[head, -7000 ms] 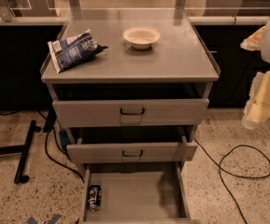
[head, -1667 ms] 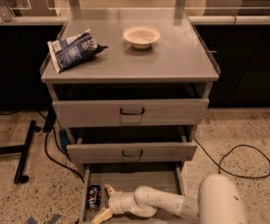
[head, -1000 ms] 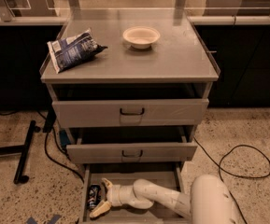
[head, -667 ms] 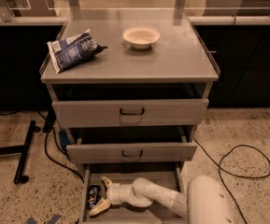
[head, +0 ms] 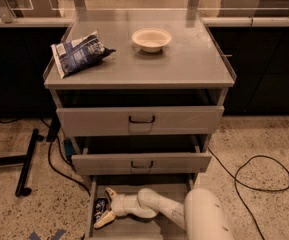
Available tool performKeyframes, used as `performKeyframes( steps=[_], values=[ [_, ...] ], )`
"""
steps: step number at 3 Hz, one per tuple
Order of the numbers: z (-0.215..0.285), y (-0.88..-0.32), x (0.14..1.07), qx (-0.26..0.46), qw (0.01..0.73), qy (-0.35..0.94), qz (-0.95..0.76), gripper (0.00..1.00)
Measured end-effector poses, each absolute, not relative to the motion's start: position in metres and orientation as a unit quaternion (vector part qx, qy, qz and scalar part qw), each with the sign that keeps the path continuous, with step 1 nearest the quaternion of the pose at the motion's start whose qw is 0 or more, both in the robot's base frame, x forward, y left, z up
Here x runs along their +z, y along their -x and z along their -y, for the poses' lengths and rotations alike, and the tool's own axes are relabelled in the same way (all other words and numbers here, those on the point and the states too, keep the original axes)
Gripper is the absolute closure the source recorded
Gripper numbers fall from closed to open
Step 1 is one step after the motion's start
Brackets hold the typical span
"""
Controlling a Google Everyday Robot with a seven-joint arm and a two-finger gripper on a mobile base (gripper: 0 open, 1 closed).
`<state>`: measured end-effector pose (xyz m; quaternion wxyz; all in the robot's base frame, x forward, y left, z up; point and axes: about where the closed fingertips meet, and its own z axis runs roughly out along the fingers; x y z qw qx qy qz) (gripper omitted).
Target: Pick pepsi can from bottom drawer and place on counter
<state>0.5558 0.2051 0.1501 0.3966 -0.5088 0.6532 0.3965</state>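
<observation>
Camera view: gripper [head: 104,207] crept left inside bottom drawer [head: 129,230]; jaws wide, now straddling pepsi can [head: 100,204]. Your likely next step: close, lift.

Speckled floor [head: 9,219] lay in warm, dim light, a black cable [head: 264,157] looped on it; dark cabinets [head: 269,69] lined the back. The hand [head: 105,207] sat inside the bottom drawer [head: 124,230].
</observation>
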Motion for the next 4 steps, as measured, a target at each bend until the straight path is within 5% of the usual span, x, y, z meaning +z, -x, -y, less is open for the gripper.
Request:
performKeyframes(
  steps=[1, 4],
  values=[
    [-0.214, -0.57, 0.136, 0.385, 0.397, 0.522, -0.649, 0.0],
    [-0.217, -0.579, 0.124, 0.37, 0.386, 0.539, -0.651, 0.65]
  ],
)
